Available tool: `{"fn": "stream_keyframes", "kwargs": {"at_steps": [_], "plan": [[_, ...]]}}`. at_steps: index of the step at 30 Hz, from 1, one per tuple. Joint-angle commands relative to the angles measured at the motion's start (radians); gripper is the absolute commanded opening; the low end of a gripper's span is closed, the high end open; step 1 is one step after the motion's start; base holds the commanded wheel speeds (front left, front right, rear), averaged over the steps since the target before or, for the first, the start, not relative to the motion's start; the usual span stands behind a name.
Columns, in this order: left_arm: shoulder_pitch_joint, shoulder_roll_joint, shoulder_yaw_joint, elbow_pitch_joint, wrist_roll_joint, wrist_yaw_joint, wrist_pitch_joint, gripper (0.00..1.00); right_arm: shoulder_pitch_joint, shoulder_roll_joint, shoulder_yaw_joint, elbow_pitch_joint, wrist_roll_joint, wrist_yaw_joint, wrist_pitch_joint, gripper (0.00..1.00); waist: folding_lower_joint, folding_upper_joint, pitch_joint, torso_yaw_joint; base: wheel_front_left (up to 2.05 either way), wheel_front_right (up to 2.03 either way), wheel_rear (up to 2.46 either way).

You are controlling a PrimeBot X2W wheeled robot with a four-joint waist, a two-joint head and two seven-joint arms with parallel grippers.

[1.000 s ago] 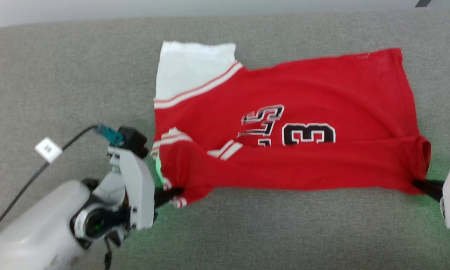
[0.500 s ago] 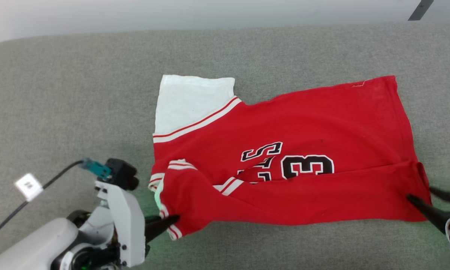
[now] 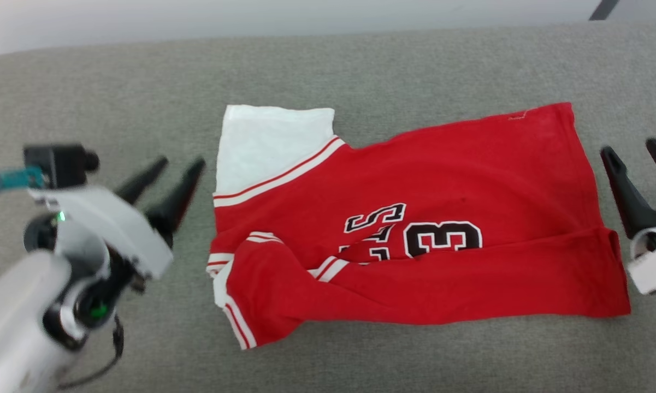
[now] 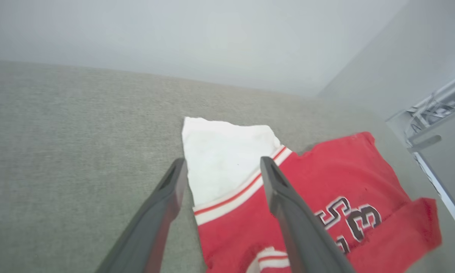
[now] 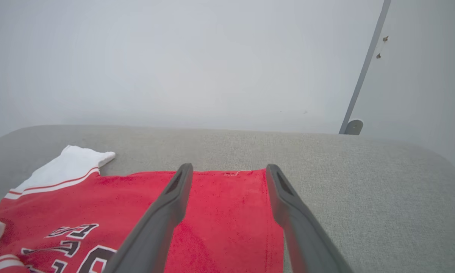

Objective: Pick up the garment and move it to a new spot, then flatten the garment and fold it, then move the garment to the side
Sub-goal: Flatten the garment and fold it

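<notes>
The garment (image 3: 415,180), a red jersey with a white sleeve and black lettering, lies flat on the grey surface with its near long edge folded up over the numbers. My left gripper (image 3: 179,164) hovers open just left of the white sleeve, holding nothing. My right gripper (image 3: 631,150) stands open beside the garment's right edge, also holding nothing. In the left wrist view the fingers (image 4: 163,204) frame the white sleeve of the garment (image 4: 337,178). The right wrist view looks along the open fingers (image 5: 170,204) over the garment's (image 5: 216,212) red hem.
A grey padded surface (image 3: 114,98) stretches under everything, with its rounded far edge against a pale wall (image 5: 174,57). A dark cable (image 3: 101,363) hangs from my left arm at the lower left.
Both grippers let go of the garment's near folded edge, opened, and pulled away to its left and right sides. The folded edge now lies on the jersey. The camera shifted a little.
</notes>
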Motion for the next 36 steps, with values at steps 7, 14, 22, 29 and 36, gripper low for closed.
{"fn": "stream_keyframes", "kwargs": {"at_steps": [7, 14, 22, 29, 36], "plan": [[-0.23, -0.059, -0.015, 0.229, 0.08, -0.034, 0.046, 1.0, -0.096, 0.079, 0.006, 0.041, -0.058, 0.0, -0.121, 1.0, 0.0, 0.0, 0.069, -0.104, 0.0, 0.0, 0.0], [-0.484, -0.105, -0.079, 0.526, 0.161, -0.09, 0.197, 1.0, -0.121, 0.116, 0.028, 0.048, -0.055, 0.0, -0.17, 1.0, 0.0, 0.0, 0.136, -0.208, 0.0, 0.0, 0.0], [-0.609, -0.135, -0.161, 0.776, 0.159, -0.065, 0.521, 1.0, -0.112, 0.134, 0.035, 0.05, -0.047, 0.0, -0.209, 1.0, 0.0, 0.0, 0.153, -0.263, 0.0, 0.0, 0.0], [-0.614, -0.15, -0.214, 0.829, 0.124, -0.081, 0.769, 1.0, -0.11, 0.134, 0.037, 0.044, -0.044, 0.0, -0.207, 1.0, 0.0, 0.0, 0.16, -0.255, 0.0, 0.0, 0.0], [-0.605, -0.173, -0.198, 0.796, 0.071, -0.107, 0.832, 0.0, -0.157, 0.11, 0.074, 0.052, -0.02, 0.0, -0.168, 1.0, 0.0, 0.0, 0.173, -0.235, 0.0, 0.0, 0.0]]}}
